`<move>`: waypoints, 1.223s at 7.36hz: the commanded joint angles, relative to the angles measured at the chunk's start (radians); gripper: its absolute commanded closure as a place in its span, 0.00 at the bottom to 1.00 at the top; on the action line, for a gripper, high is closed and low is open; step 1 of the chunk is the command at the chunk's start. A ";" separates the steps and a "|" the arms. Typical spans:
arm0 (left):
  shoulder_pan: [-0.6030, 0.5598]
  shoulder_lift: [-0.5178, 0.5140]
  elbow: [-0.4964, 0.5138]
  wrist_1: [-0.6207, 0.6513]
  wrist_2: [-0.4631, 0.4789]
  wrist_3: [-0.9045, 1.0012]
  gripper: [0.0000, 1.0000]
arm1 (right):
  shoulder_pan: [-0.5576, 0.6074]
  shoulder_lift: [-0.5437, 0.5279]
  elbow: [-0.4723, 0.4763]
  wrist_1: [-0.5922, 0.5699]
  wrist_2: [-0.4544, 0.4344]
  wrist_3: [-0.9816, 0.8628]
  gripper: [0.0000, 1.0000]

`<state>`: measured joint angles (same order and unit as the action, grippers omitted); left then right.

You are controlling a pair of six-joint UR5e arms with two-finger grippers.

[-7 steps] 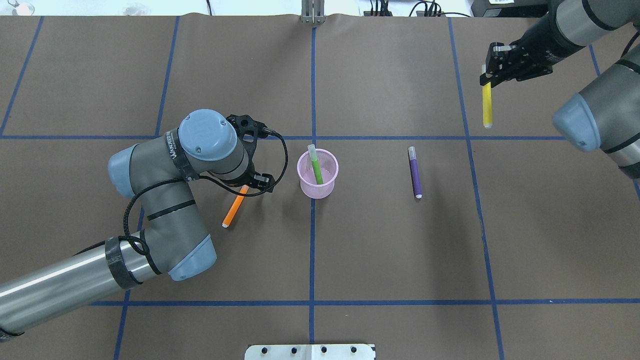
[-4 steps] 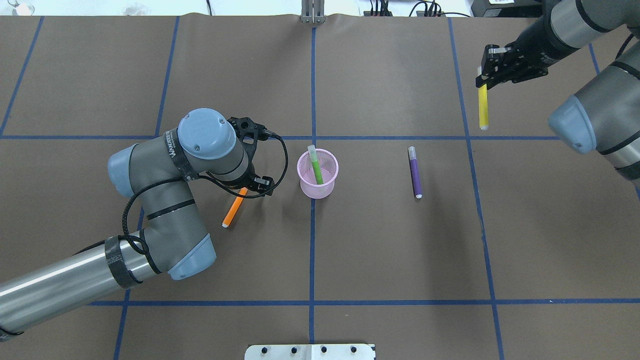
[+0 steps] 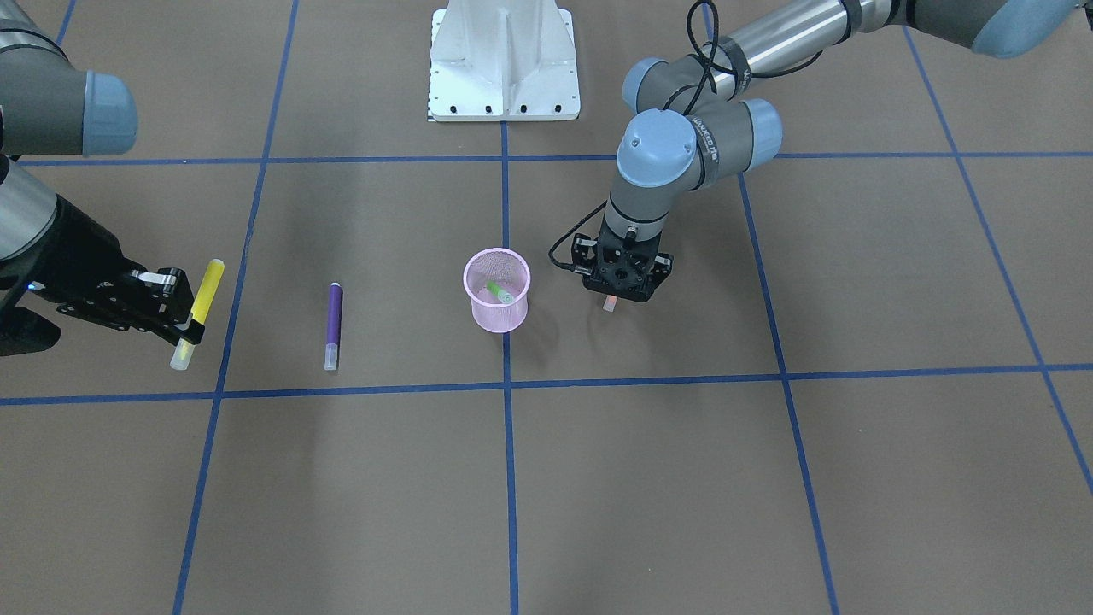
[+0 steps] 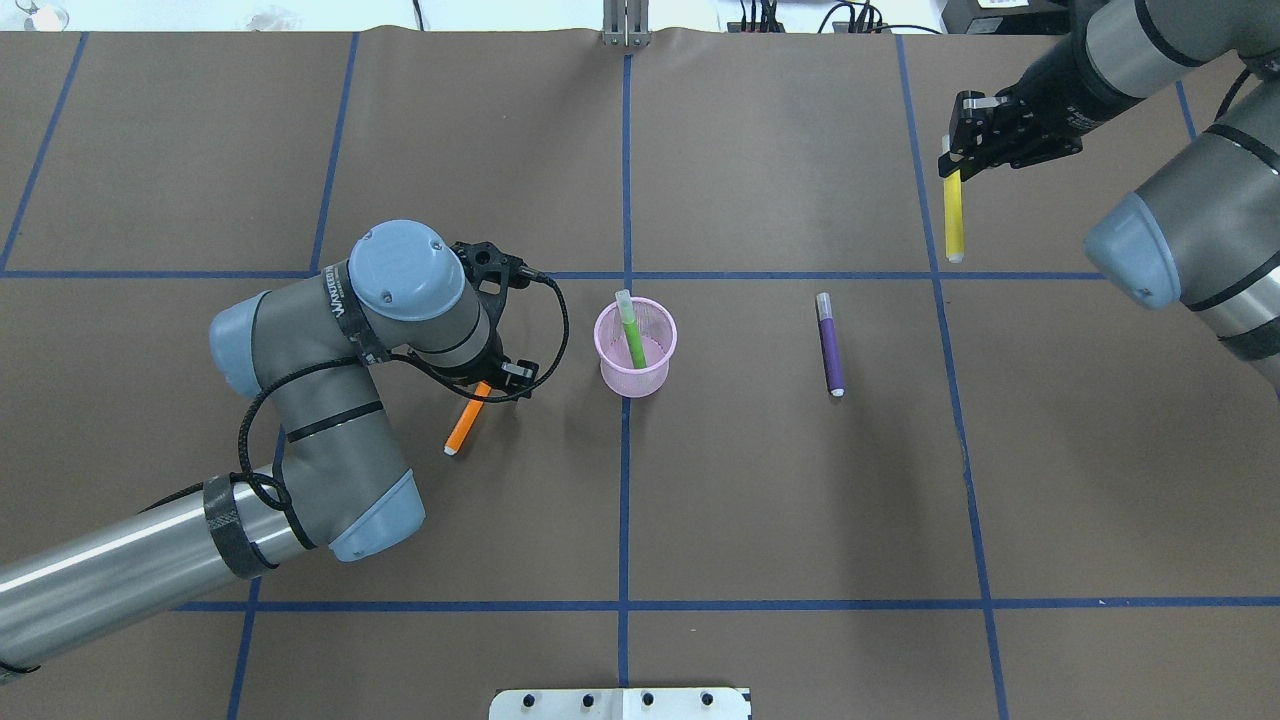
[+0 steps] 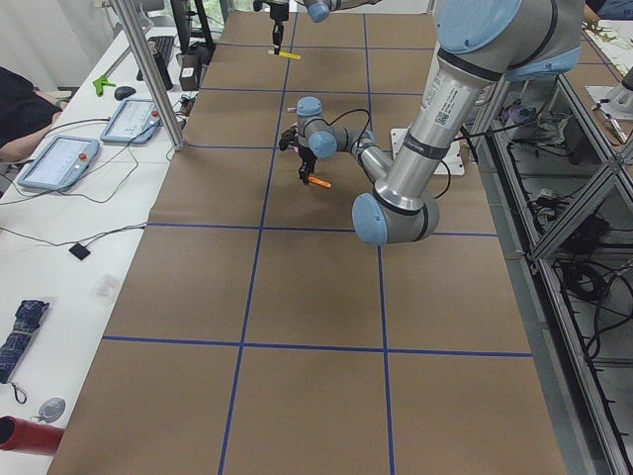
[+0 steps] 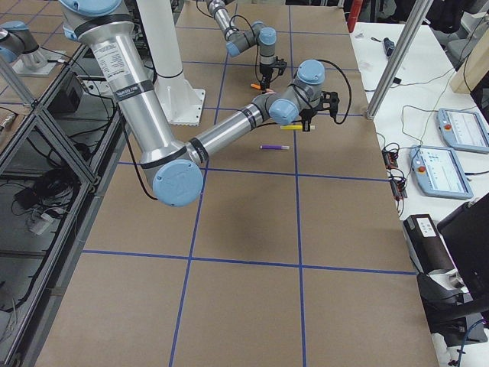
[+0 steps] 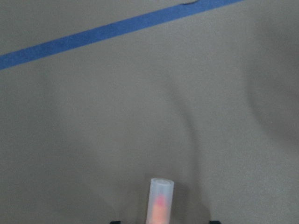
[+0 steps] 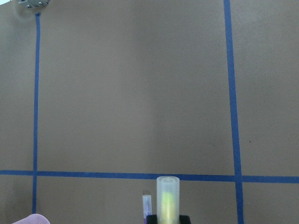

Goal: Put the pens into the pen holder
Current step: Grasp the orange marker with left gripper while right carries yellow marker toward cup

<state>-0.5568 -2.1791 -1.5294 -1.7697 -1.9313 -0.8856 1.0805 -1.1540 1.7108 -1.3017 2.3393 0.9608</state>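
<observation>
Fingers of the left gripper (image 4: 497,378) are spread, straddling the capped end of the orange pen (image 4: 462,424), which lies slanted on the table (image 4: 800,500) just left of the pink cup (image 4: 612,372). The green pen (image 4: 633,340) leans inside the cup, cap above the rim. The purple pen (image 4: 829,350) lies flat, well to the cup's right. Farther right, the right gripper (image 4: 952,160) pinches the yellow pen (image 4: 955,215) near its capped end.
</observation>
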 commanded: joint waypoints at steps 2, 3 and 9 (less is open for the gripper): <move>0.000 0.001 -0.001 0.001 -0.009 0.001 0.73 | -0.011 0.005 0.001 -0.001 -0.002 0.010 1.00; 0.000 0.001 -0.003 0.003 -0.011 0.001 0.95 | -0.011 0.005 0.003 -0.001 0.000 0.010 1.00; -0.115 0.001 -0.092 0.021 -0.123 -0.003 1.00 | -0.043 0.055 0.012 -0.001 -0.038 0.081 1.00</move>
<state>-0.6223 -2.1783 -1.5879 -1.7550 -2.0210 -0.8876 1.0578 -1.1203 1.7197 -1.3023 2.3284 1.0144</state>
